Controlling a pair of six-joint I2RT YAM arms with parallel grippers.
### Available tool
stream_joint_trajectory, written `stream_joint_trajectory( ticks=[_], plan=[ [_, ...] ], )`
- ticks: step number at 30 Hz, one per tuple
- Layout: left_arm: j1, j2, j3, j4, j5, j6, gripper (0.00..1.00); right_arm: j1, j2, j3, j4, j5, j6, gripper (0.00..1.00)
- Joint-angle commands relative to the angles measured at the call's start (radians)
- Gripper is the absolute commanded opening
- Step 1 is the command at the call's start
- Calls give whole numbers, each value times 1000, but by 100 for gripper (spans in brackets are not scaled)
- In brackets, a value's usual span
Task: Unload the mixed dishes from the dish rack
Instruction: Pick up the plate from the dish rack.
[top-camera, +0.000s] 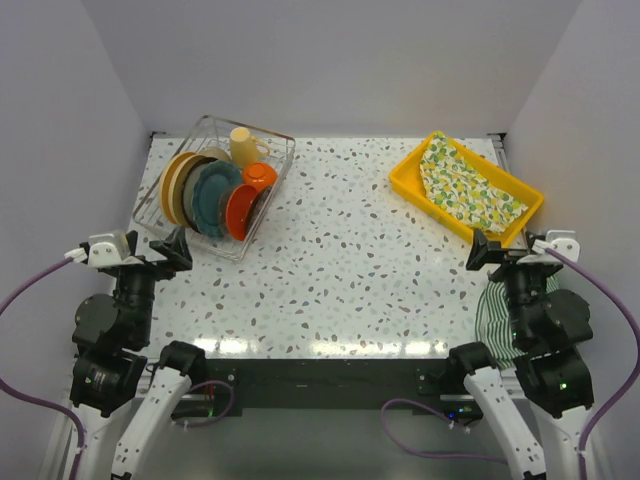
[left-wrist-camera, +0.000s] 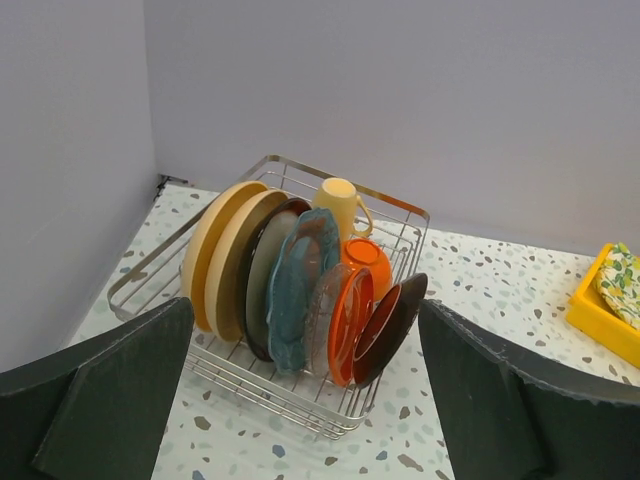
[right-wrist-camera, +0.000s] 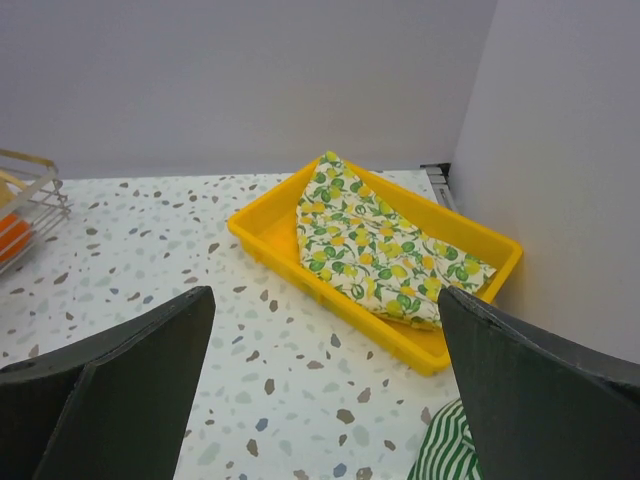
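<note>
Left jaws and right jaws both wide open, empty, parked at the near worktop (top-camera: 350, 270) edge. Dish rack (left-wrist-camera: 300, 405) sits far-left, just ahead of the left jaws and well apart from the yellow tray (right-wrist-camera: 290, 262). Dishes stand on edge: dark dish (left-wrist-camera: 395, 320) nearest, then orange plate (left-wrist-camera: 345, 320), teal plate (left-wrist-camera: 300, 285), tan plates (left-wrist-camera: 225, 255), with the mug (left-wrist-camera: 340, 205) at the back. My read is rigid, glossy, likely slippery and chip-prone. Pinch a plate's top rim, lift straight up, front one first. Mug looks light: take its wall or handle.
</note>
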Motion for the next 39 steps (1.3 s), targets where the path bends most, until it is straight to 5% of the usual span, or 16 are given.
stream_joint_trajectory(
  ticks=[1,16,28,39],
  plan=[
    [-4,14,1,43,34,-1,100,-2,-29,-21,24,14,10,98],
    [-4,82,-20,40,82,-41,100,-1,60,-89,119,-111,122,98],
    [-4,458,55,116,227,-67,100,-2,227,-161,289,-299,217,98],
    [-13,844,300,-61,276,-25,98,21,212,-255,343,-314,293,98]
  ],
)
